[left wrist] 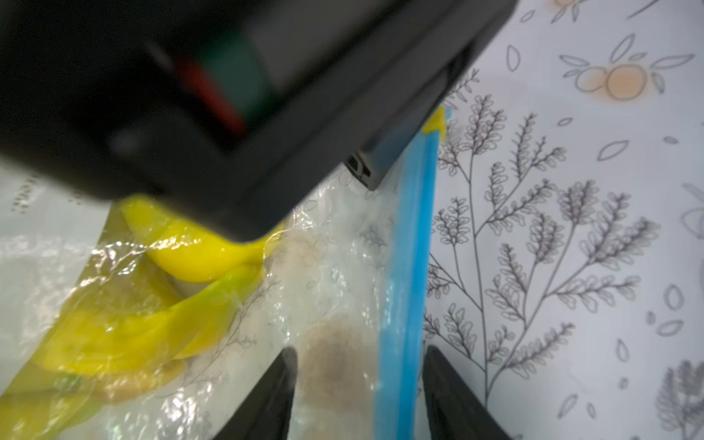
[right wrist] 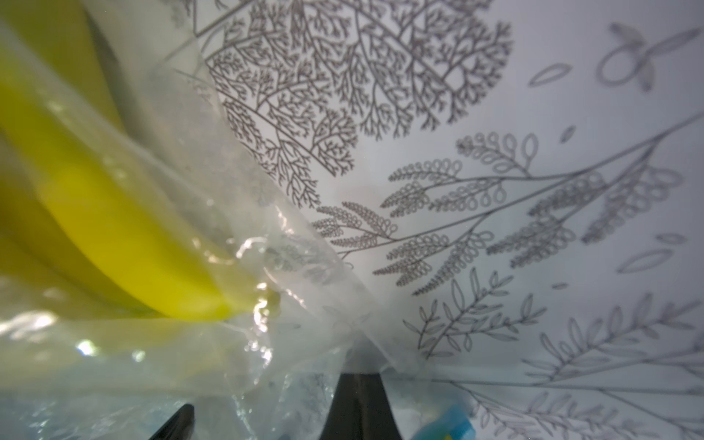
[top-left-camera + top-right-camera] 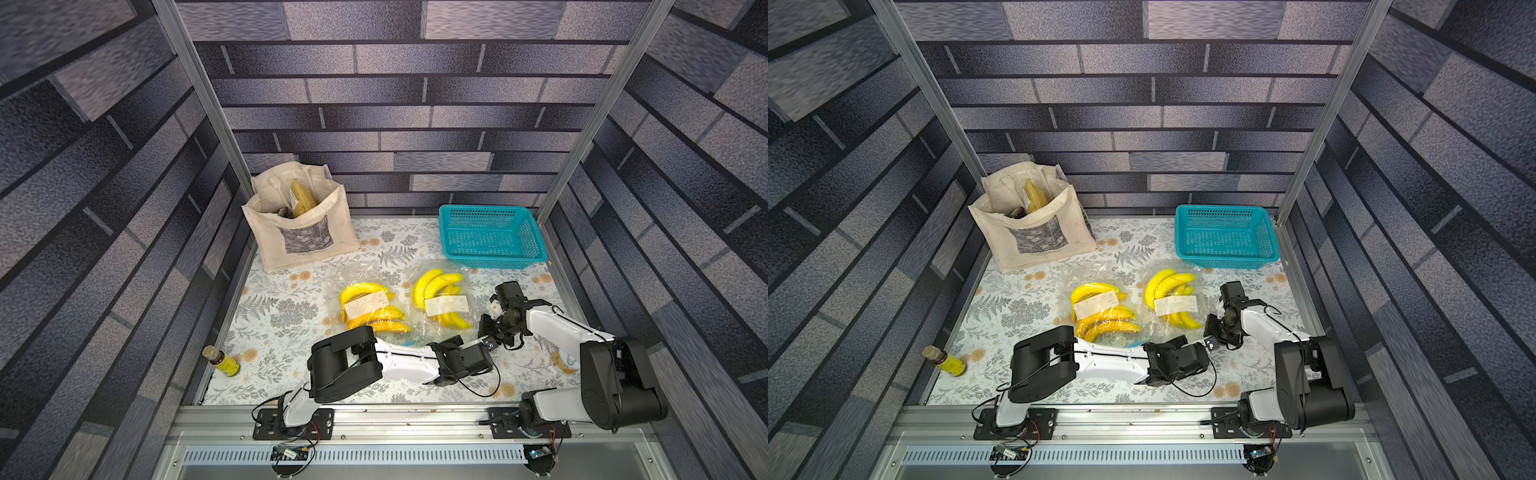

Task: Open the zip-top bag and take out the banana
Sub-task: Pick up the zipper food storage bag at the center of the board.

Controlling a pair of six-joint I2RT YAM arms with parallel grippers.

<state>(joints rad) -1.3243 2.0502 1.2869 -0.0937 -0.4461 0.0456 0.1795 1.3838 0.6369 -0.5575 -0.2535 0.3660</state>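
Leaf-printed surface [image 3: 291, 324] holds the zip-top bag [image 3: 446, 305] at three o'clock; at its six-o'clock edge, left pincer [image 1: 359, 352] gapes astride the zip strip [image 1: 409, 266], right pincer [image 2: 358, 377] clamps its plastic.

A robot test cell is indicated: brick-printed panels [image 3: 395, 124] are framed by aluminium posts [image 3: 199, 83], and a floral-printed tabletop [image 3: 291, 324] is enclosed.

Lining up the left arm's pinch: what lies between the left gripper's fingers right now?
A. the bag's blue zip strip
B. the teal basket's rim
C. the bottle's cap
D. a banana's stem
A: in the left wrist view, the blue zip strip of the zip-top bag runs between the left gripper's black fingers, jaws apart.
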